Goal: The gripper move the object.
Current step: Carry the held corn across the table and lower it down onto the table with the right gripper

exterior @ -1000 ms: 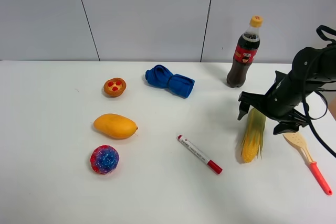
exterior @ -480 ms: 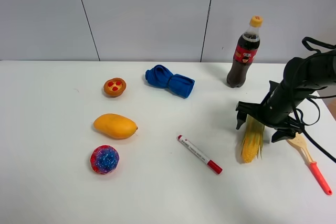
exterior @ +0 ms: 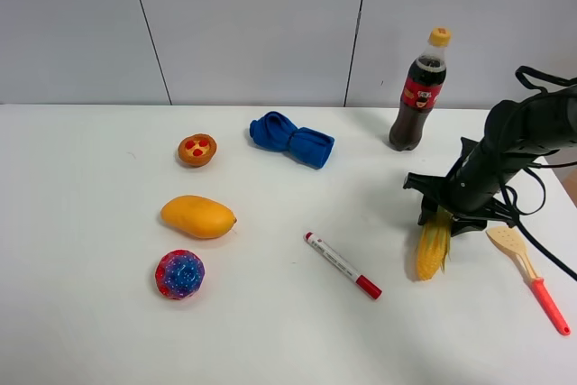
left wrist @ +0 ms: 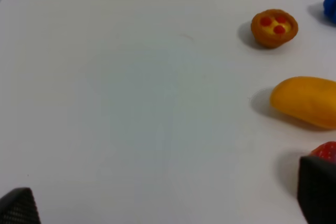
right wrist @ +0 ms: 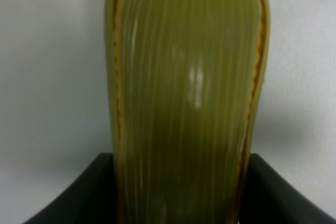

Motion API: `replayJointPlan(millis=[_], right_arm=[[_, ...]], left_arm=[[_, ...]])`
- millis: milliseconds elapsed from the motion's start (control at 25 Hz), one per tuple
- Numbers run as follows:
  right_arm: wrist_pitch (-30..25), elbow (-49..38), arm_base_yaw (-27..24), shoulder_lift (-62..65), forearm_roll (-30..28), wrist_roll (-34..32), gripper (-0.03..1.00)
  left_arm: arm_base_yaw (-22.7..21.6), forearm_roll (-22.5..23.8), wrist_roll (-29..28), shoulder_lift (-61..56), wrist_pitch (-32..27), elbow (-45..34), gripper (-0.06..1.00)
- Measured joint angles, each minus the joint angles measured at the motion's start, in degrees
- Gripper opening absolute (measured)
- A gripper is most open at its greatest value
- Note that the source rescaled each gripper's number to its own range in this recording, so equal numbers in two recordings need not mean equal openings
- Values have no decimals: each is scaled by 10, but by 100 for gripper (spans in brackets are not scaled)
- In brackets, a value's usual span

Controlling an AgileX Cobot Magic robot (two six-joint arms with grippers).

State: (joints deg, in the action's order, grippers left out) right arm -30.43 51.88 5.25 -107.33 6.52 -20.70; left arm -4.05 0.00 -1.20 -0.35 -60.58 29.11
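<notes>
No legible text: bottle [exterior: 417, 92] label, marker [exterior: 343, 265] print too small.

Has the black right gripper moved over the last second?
Yes. The black right gripper has closed in on the husk end of the yellow-green ear of corn; the jaw once beside the red-handled wooden spatula now sits farther from it.

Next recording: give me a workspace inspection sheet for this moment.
Surface: white table, no spills seen.
Job's things: ear of corn lying flat, husk end between black jaws.
Clutter: mango, tart, blue cloth, red-blue ball, marker, cola bottle upright, spatula.
Grippers: right gripper shut on the corn; left gripper open, holding nothing.
Cables: black cables loop off the right arm.
Surroundings: grey panelled wall.
</notes>
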Motion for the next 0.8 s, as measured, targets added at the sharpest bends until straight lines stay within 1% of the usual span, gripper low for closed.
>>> replayJointPlan(millis=[160,320,520,680,800], right_arm=[[-1,1,0,0,1,13,0],[-1,1,3,4,6,47,0],[15,-1,10,21,41,97,0],[19,17,29,33,53,134,0],[11,59,55,33,57,154,0]], left_arm=[[0,0,0,0,0,0,100],[0,0,0,0,0,0,100],[0,0,0,0,0,0,100],[0,0,0,0,0,0,100],[0,0,0,0,0,0,100]])
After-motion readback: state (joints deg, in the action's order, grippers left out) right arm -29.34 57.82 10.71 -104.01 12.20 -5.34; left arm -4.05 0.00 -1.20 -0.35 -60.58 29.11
